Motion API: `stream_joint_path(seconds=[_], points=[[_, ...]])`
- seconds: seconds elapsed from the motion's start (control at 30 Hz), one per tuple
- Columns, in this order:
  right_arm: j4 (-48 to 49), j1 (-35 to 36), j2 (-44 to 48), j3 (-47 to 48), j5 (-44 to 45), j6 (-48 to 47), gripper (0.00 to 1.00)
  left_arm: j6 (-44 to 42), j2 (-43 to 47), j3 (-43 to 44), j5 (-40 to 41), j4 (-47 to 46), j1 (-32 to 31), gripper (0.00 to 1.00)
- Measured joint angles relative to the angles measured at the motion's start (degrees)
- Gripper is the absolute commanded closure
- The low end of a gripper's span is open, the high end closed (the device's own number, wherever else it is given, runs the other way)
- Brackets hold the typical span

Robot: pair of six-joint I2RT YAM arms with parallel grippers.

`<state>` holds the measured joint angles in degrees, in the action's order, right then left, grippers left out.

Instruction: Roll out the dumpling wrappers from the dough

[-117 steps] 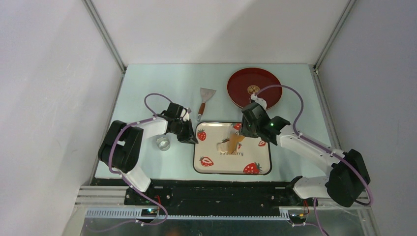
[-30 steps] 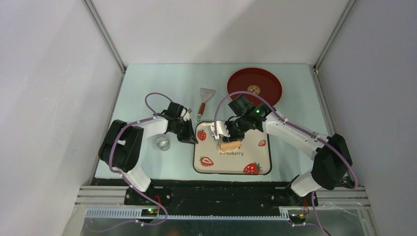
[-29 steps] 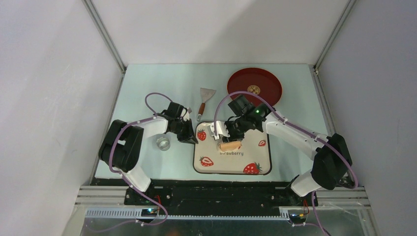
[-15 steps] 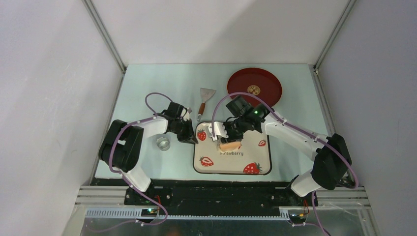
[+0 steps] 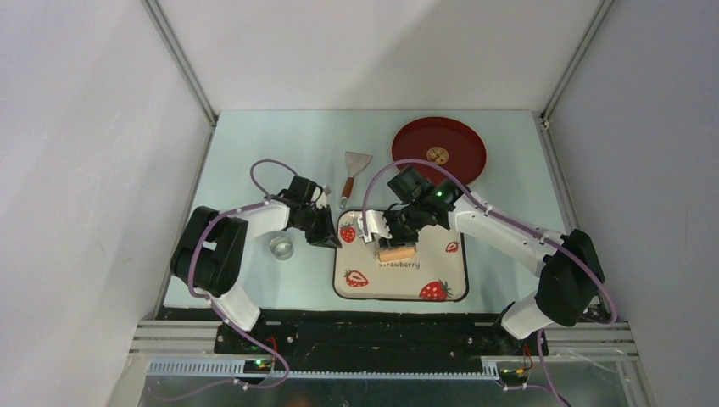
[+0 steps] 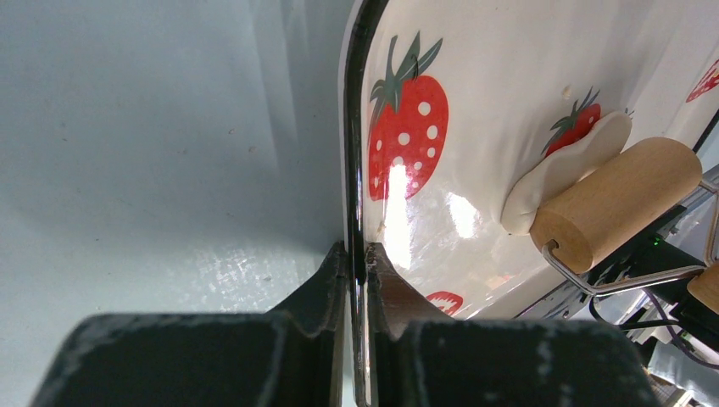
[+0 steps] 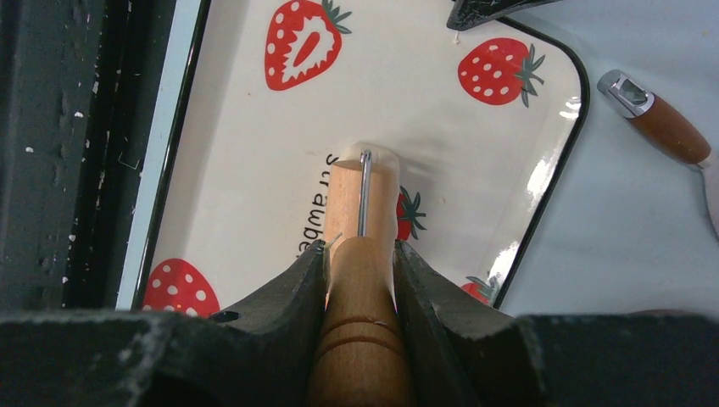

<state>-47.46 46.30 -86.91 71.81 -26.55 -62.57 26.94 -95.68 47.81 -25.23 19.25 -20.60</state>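
- The left gripper (image 6: 356, 254) is clenched on the left rim of the strawberry tray (image 6: 350, 153). One finger sits inside the rim and the other outside it, low against the table (image 5: 254, 144).
- The right gripper (image 7: 360, 254) grasps the wooden handle of the rolling pin (image 6: 615, 203), with a finger pressed to each side of the handle.
- The pin's barrel lies on the tray near its middle, pointing across it.
- The dough (image 6: 564, 170) is a pale, flattened piece lying on the tray. It touches the barrel, and one end of it pokes out past the barrel over a printed strawberry.
- A small round design is printed on the red plate (image 5: 462, 140), which stands at the far right of the table, apart from the tray.
- A scraper (image 5: 354, 165) with a wooden handle lies on the table just beyond the tray's far edge, to the left of the plate.
- A shiny metal ring (image 5: 281, 247) rests on the table to the left of the tray, beside the left arm.
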Motion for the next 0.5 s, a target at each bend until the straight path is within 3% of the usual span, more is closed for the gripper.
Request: stream_joint_path(seconds=[0.5], points=[[6.75,-1.62,0.28,-3.52,-2.80,3.80,1.00,-0.02,-0.02,0.00,-0.02,0.00,0.00,1.00]])
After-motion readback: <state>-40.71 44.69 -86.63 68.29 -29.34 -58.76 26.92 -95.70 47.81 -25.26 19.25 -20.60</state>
